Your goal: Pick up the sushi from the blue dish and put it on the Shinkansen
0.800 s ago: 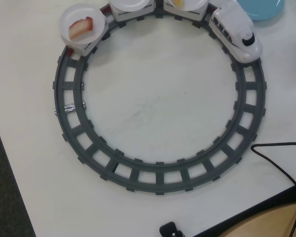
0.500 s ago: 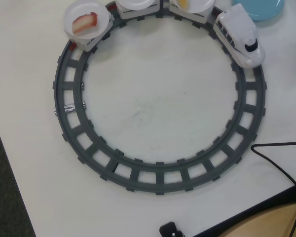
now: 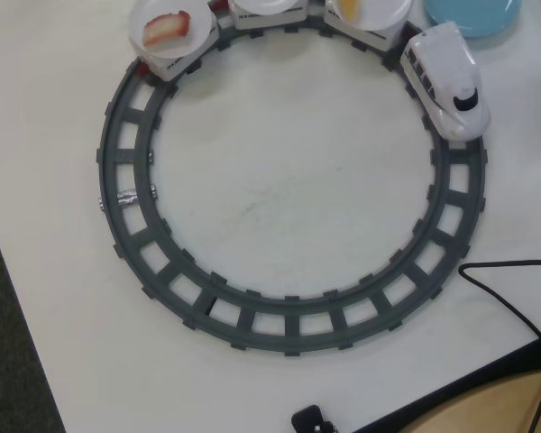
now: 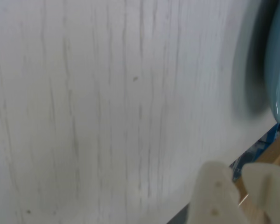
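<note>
Your overhead camera looks straight down from well above, taking in most of the dark grey track ring [image 3: 288, 336] on the white table [image 3: 279, 189]; the top edge crops the Shinkansen [image 3: 446, 83] cars' plates and all but a slice of the blue dish [image 3: 473, 16] at top right. Your wrist camera sits very close to the tabletop [image 4: 107, 102], blurred, facing down across it; the gripper [image 4: 240, 182] enters from the bottom right, and the blue dish rim [image 4: 279, 70] runs along the right edge. You share only the dish and the bare table beside it between the two views.
</note>
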Robot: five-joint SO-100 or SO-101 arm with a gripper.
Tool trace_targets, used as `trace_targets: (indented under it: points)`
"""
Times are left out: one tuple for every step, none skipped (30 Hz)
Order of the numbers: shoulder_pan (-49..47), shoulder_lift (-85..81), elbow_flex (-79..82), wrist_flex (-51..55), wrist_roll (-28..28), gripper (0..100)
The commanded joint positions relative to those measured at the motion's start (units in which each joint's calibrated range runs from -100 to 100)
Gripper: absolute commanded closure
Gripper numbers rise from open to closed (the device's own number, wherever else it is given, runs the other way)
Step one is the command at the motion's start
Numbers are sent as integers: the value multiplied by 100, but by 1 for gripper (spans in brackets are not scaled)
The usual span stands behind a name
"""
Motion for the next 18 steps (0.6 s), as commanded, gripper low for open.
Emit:
trace_targets:
  points:
    - [15,-60,-62,20,8,97]
    - [15,-60,-62,20,8,97]
    - [15,-60,-62,20,8,97]
    - [15,-60,-62,20,8,97]
    - [15,-60,-62,20,13,97]
    - [15,-60,-62,20,13,97]
    - [15,-60,-62,20,13,97]
    - [6,-60,-62,20,13,97]
    - [-12,-60,-62,20,13,97]
    - [-29,-60,-62,20,13,97]
    - [-29,-60,-62,20,13,97]
    - [-29,-60,-62,20,13,97]
    - [-21,-60,-62,20,13,97]
    - [-3,-60,-62,20,8,97]
    - [-29,-60,-62,20,13,97]
    - [-38,-60,-62,20,13,97]
    - [-38,-60,-62,20,13,97]
    - [-38,-60,-62,20,13,97]
